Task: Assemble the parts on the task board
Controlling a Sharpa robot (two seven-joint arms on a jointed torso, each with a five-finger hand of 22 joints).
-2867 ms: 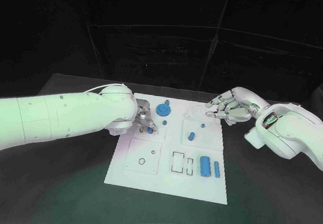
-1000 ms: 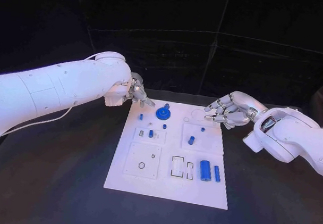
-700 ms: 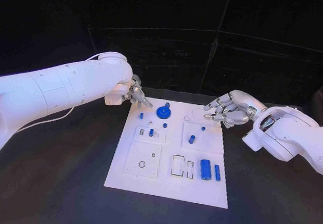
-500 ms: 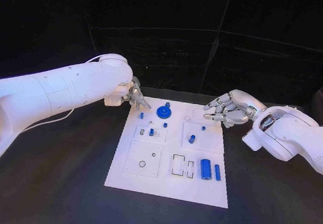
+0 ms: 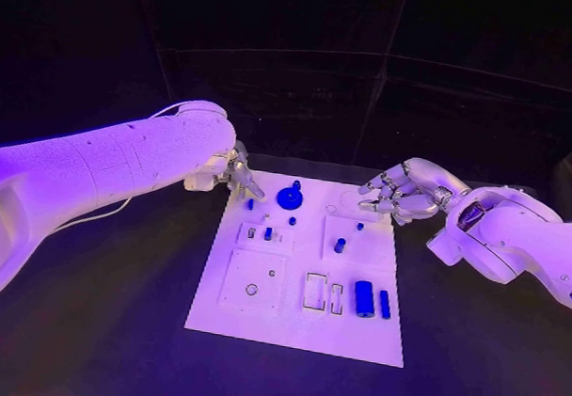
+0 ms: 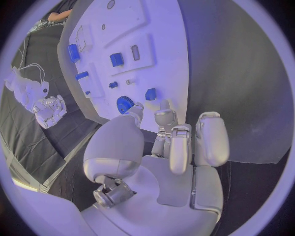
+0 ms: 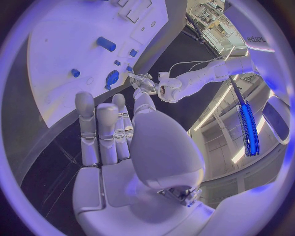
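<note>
Hands hovering | left hand [image 5: 238, 175] empty, fingers apart, nearest small blue block just below fingertips | right hand [image 5: 398, 192] empty, fingers loosely curled, over far right of white task board [image 5: 294, 326].

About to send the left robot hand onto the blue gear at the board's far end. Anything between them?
Nothing visible. The left robot hand hovers at the task board's far left corner, with bare board between its fingertips and the blue gear.

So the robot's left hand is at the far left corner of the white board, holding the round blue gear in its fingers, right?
Not quite. The left hand is at the far left corner of the white task board, but it holds nothing. The round blue gear sits on the board beside its fingers, as the left wrist view shows.
</note>
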